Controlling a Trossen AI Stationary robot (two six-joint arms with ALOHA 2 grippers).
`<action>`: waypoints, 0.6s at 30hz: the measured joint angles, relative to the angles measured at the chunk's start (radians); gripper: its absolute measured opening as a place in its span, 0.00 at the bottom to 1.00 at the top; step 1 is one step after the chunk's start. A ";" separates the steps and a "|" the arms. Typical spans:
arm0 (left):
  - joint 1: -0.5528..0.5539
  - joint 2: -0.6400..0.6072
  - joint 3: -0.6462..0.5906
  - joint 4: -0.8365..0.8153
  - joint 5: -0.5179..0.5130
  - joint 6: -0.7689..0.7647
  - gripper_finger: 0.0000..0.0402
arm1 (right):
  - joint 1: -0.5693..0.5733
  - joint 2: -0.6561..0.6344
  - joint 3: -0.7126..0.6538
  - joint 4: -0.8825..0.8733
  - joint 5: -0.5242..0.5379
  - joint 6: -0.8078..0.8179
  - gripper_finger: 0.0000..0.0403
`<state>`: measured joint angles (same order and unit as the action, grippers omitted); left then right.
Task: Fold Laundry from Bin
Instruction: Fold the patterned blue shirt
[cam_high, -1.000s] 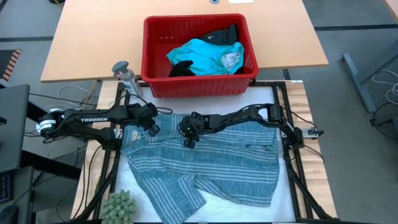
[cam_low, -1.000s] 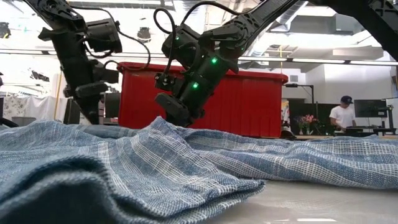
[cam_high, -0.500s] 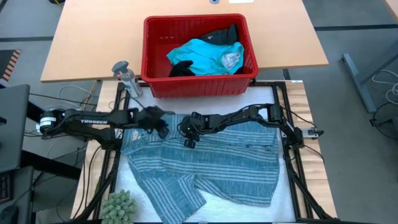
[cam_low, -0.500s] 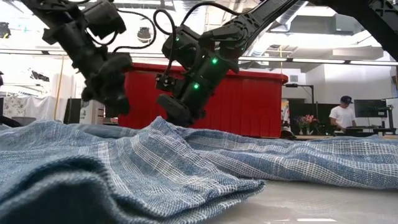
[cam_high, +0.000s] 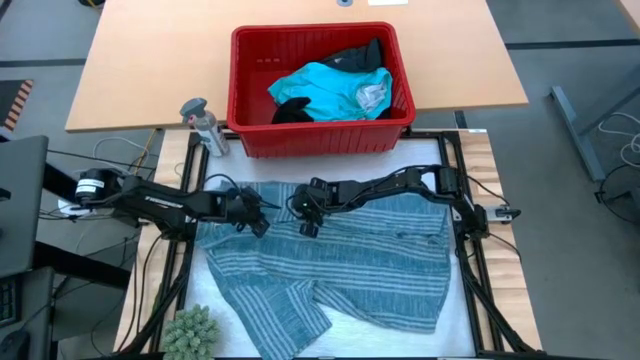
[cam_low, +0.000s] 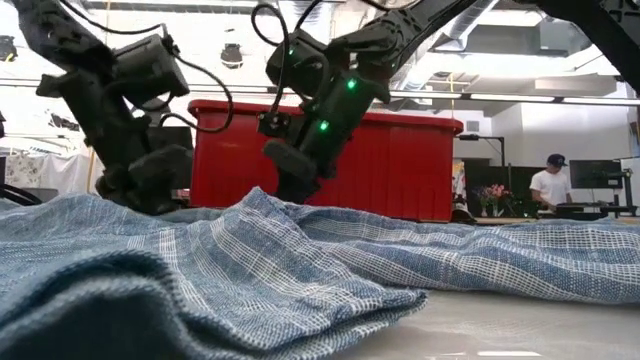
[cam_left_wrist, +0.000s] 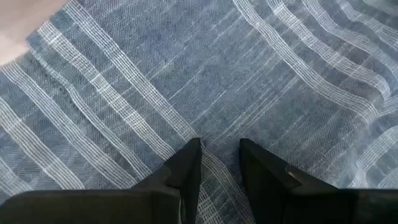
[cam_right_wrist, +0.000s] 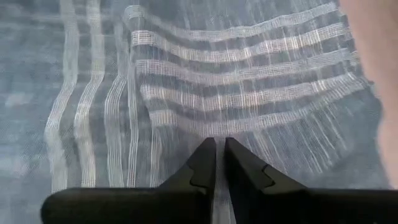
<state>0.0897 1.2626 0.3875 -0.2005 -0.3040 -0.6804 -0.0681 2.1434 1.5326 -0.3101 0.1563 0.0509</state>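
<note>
Blue-grey striped garment (cam_high: 340, 260) lies spread on the table (cam_high: 455, 325) before the red bin (cam_high: 320, 135); left end effector (cam_left_wrist: 217, 158) rests on it, fingers slightly parted, while right end effector (cam_right_wrist: 219, 155) pinches a fold, fingers nearly closed.

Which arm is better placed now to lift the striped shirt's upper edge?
Probably the right: the right gripper is shut on the shirt near its upper edge. The left gripper touches the cloth, fingers apart.
</note>
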 joint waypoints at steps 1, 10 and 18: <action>0.000 0.011 -0.007 0.011 -0.009 -0.014 0.26 | 0.000 -0.010 0.000 -0.011 0.002 -0.006 0.17; -0.024 0.030 -0.019 0.015 -0.031 -0.050 0.26 | -0.013 -0.085 0.001 -0.265 0.032 -0.001 0.26; -0.071 0.027 -0.016 -0.067 -0.069 -0.119 0.26 | -0.011 -0.122 -0.080 -0.459 0.151 0.046 0.26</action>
<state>0.0184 1.2894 0.3710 -0.2678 -0.3735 -0.7996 -0.0792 2.0217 1.4526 -0.7688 0.3075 0.0970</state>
